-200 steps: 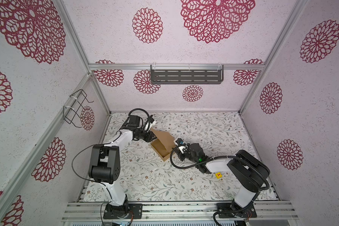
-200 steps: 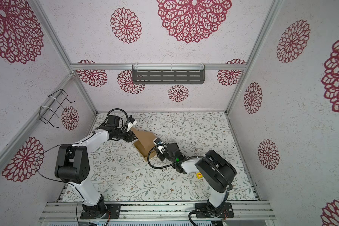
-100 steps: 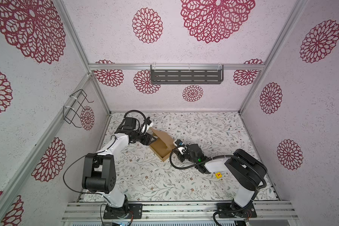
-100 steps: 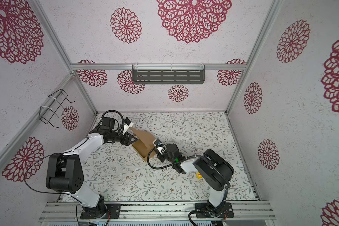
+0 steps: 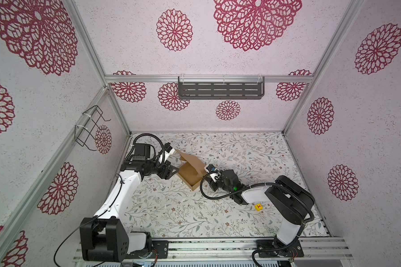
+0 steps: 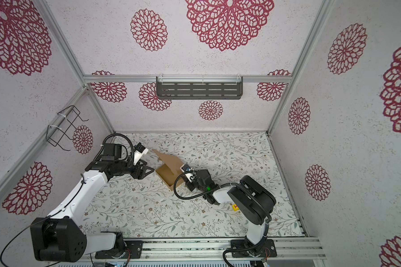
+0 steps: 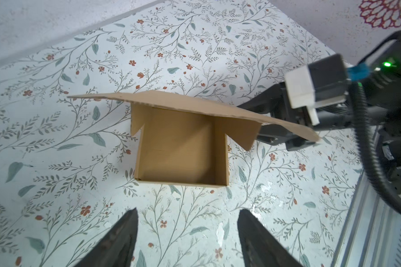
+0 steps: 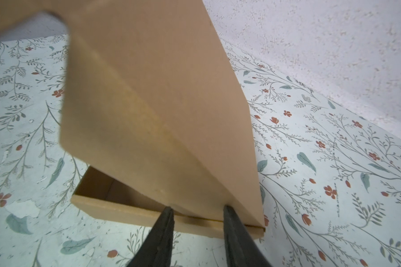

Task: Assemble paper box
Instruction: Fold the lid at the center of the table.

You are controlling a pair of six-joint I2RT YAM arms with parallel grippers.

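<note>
Paper box (image 5: 190, 176): tan cardboard, shallow tray formed, lid flap raised, tilted over open interior.

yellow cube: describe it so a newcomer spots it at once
On the floral table, look beside the right arm's black elbow. The yellow cube lies there, tiny and bright with a red mark, unlike the big tan paper box.

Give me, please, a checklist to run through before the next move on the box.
1. Left gripper open and clear of the box: ok.
2. Box base flat on the table: ok.
3. Lid folded shut: not ok, it stands raised.
4. Right gripper steadying the box at the lid's hinge: cannot tell.
5. Cube out of the way: ok.
</note>
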